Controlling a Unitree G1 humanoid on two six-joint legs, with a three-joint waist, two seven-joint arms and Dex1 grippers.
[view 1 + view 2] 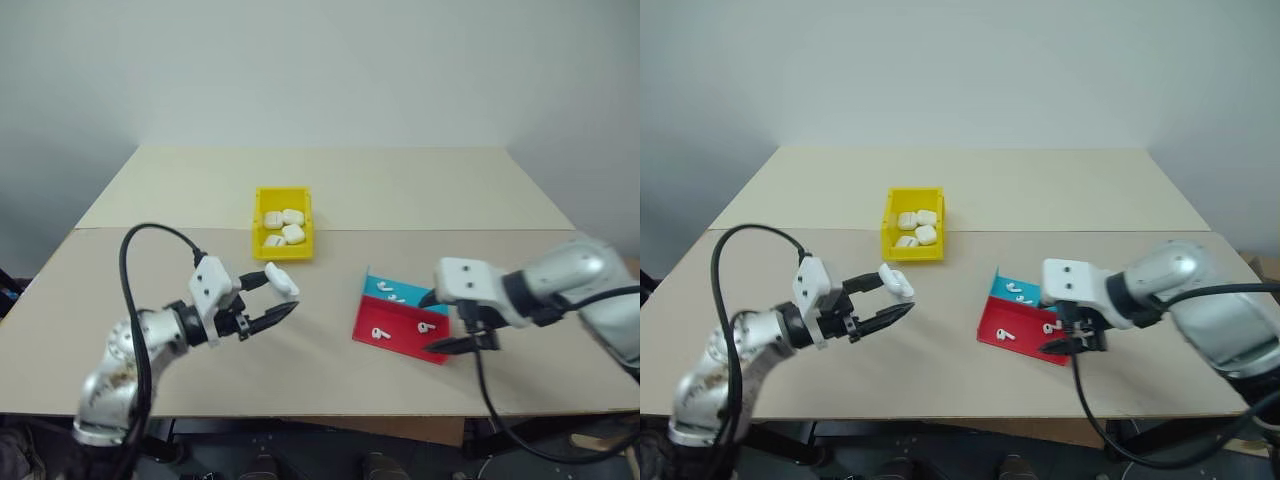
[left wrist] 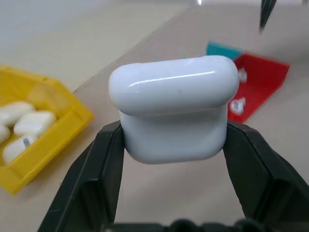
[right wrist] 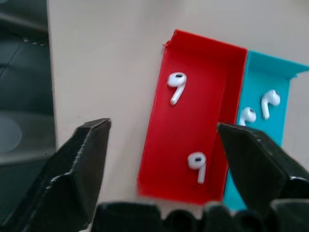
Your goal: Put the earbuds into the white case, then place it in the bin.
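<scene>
while the left gripper [image 1: 272,300] is pinching the case [image 1: 281,279] between its fingers and holding it in the air, lid closed, near the bin [image 1: 283,224], the right gripper [image 3: 161,140] is hanging over the tray [image 1: 404,318] with its jaws spread and nothing in them. four earbuds [image 3: 176,87] are lying loose in the tray, two in its red half and two in its blue half, well apart from the bin. several white cases are already sitting in the bin. for this case nothing looks done yet: the earbuds are waiting to be picked and loaded, the lid needs opening, and the case is not yet going into the bin.
</scene>
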